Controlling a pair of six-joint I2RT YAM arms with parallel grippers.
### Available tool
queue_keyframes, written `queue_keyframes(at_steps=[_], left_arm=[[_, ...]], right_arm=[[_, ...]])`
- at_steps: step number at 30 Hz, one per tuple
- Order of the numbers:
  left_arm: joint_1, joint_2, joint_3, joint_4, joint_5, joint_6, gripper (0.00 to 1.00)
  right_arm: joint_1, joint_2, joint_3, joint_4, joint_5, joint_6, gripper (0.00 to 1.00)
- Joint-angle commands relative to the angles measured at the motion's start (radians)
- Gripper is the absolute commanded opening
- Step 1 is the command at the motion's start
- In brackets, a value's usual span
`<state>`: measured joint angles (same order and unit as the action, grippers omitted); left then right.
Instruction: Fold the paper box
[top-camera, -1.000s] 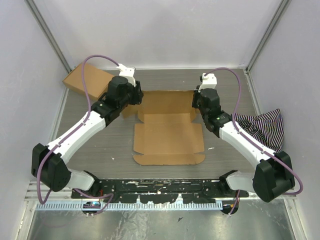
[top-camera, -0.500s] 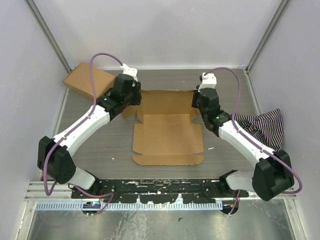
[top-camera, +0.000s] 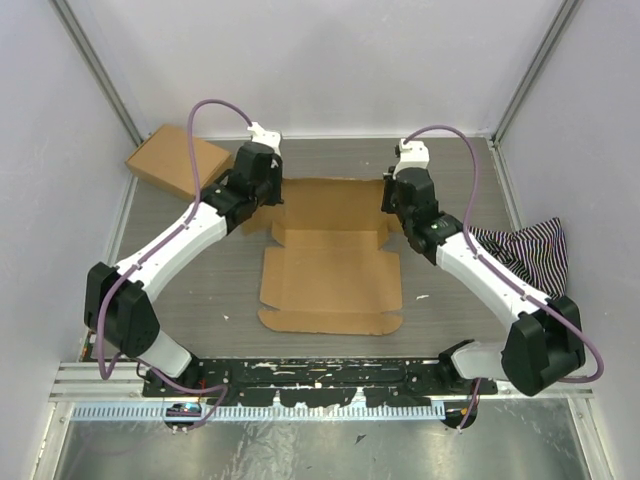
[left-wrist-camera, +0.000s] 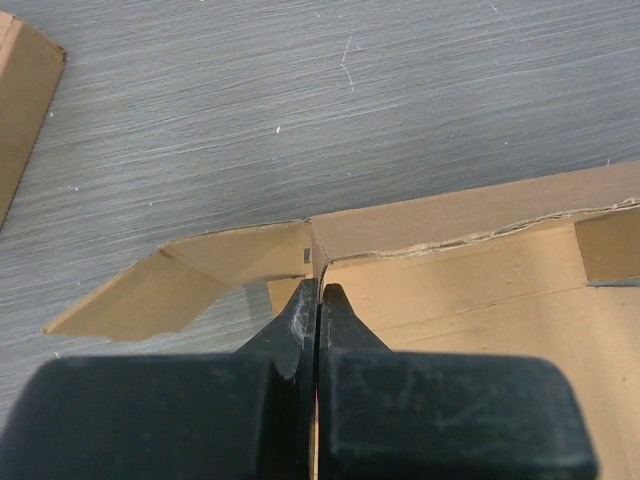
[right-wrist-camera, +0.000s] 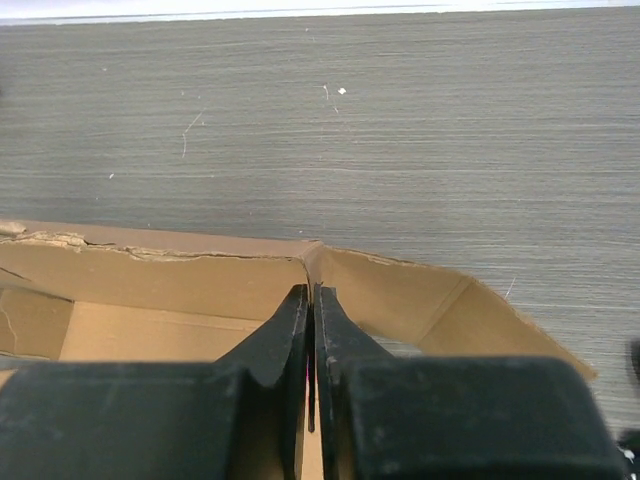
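Note:
The paper box is a brown cardboard blank lying mostly flat in the middle of the table, with its far panel and side flaps partly raised. My left gripper is at the blank's far left corner. In the left wrist view that gripper is shut on the raised side wall beside the corner flap. My right gripper is at the far right corner. In the right wrist view it is closed on the wall there, next to a raised flap.
A finished brown cardboard box lies at the back left; its edge shows in the left wrist view. A black-and-white striped cloth is bunched against the right wall. White enclosure walls close in the table.
My left gripper has moved right onto the blank's far left corner and shut on the wall. The blank has slid slightly to the left. The right arm has shifted only a little.

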<state>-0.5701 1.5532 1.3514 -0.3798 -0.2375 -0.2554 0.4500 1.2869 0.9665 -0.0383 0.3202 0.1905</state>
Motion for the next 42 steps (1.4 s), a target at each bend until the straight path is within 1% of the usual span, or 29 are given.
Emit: queue_keyframes(at_steps=[1,3,8,11,14,17,20,22,24,26,28,33,37,39,42], left_arm=[[0.001,-0.002,-0.042,0.021,-0.036,0.001,0.0],[0.001,-0.018,-0.092,0.076,-0.045,-0.001,0.0],[0.001,-0.088,-0.257,0.295,-0.092,-0.005,0.0],[0.001,-0.123,-0.348,0.409,-0.114,-0.009,0.0],[0.001,-0.145,-0.416,0.504,-0.123,-0.015,0.0],[0.001,-0.159,-0.458,0.562,-0.116,-0.021,0.0],[-0.001,-0.159,-0.479,0.591,-0.111,-0.022,0.0],[0.0,-0.155,-0.481,0.593,-0.109,-0.023,0.0],[0.0,-0.155,-0.486,0.596,-0.109,-0.022,0.0],[-0.001,-0.16,-0.504,0.622,-0.106,-0.026,0.0],[-0.001,-0.166,-0.518,0.637,-0.106,-0.032,0.0],[0.0,-0.177,-0.531,0.631,-0.102,-0.044,0.0],[-0.001,-0.189,-0.536,0.631,-0.09,-0.05,0.0],[0.0,-0.193,-0.542,0.635,-0.088,-0.049,0.0],[-0.001,-0.196,-0.557,0.648,-0.087,-0.041,0.0]], right_arm=[[0.003,0.019,0.114,-0.102,-0.024,0.015,0.15],[0.003,0.02,0.144,-0.142,-0.03,0.014,0.23],[0.001,-0.013,0.186,-0.207,-0.018,-0.015,0.32],[-0.01,-0.063,0.164,-0.202,-0.003,-0.035,0.39],[-0.072,-0.116,0.123,-0.184,0.008,-0.017,0.5],[-0.2,-0.16,0.06,-0.156,-0.025,0.032,0.55],[-0.345,-0.146,0.01,-0.138,-0.087,0.072,0.54],[-0.414,-0.076,0.021,-0.158,-0.187,0.077,0.49],[-0.444,0.009,0.04,-0.175,-0.24,0.067,0.43],[-0.449,0.065,0.027,-0.149,-0.289,0.054,0.41],[-0.45,0.095,0.005,-0.115,-0.376,0.041,0.41],[-0.448,0.082,-0.083,-0.028,-0.599,0.016,0.42],[-0.448,0.059,-0.123,0.002,-0.714,-0.008,0.43],[-0.436,0.046,-0.137,0.015,-0.751,-0.015,0.44],[-0.388,0.031,-0.142,0.021,-0.759,-0.041,0.44]])
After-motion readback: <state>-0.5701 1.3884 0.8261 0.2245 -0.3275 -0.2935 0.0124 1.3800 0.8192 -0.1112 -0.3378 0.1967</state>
